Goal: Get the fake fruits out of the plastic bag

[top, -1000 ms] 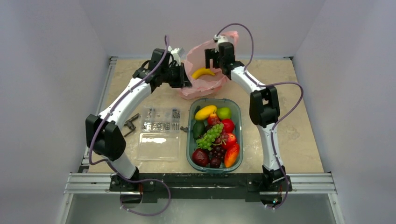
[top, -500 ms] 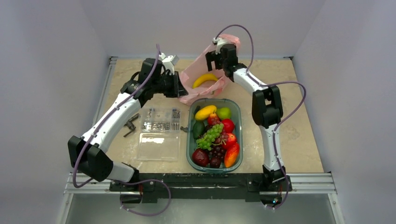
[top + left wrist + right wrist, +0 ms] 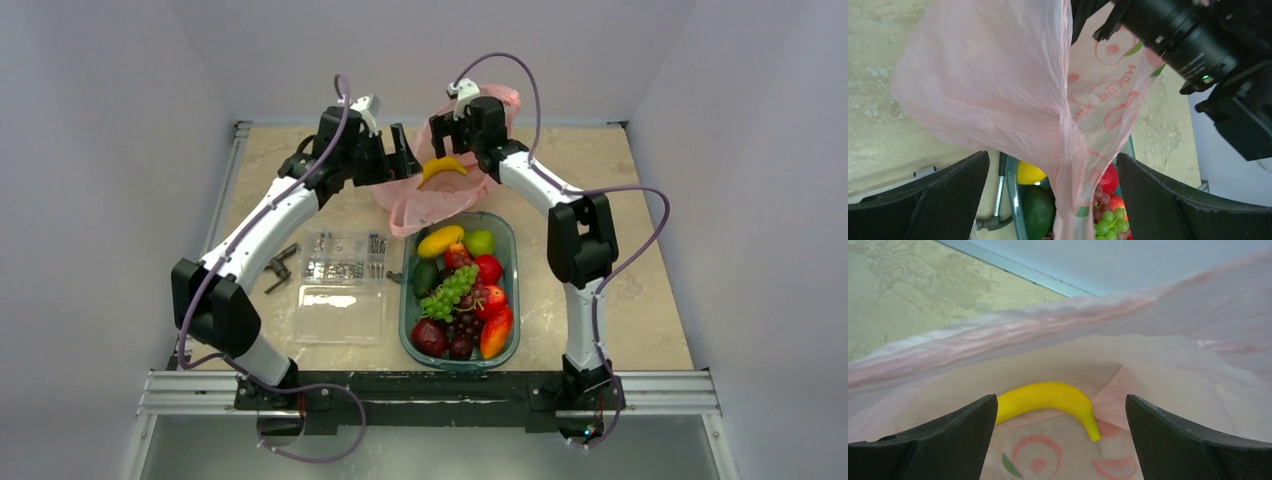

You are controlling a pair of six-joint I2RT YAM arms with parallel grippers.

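Observation:
The pink plastic bag point(image 3: 432, 203) hangs between my two arms above the far end of the green tray point(image 3: 509, 240). A yellow banana point(image 3: 443, 168) lies inside it. My left gripper point(image 3: 408, 152) stands open at the bag's left side. In the left wrist view the bag's film point(image 3: 998, 85) drapes loosely between the wide jaws of that gripper point(image 3: 1053, 157). My right gripper point(image 3: 447, 128) is open inside the bag's mouth, and the banana point(image 3: 1048, 396) lies just ahead between its jaws, untouched. Green grapes point(image 3: 452, 288), a red apple point(image 3: 489, 268) and other fruits fill the tray.
A clear box of small metal parts point(image 3: 345, 258) and its lid point(image 3: 340, 312) lie left of the tray. A small hammer-like tool point(image 3: 279, 268) lies farther left. The back wall stands close behind the bag. The right arm's wrist point(image 3: 1193, 40) is near the left gripper.
My left gripper has opened and let go of the bag, then swung back up beside it. The bag has sagged lower over the tray, and the right gripper has shifted slightly left.

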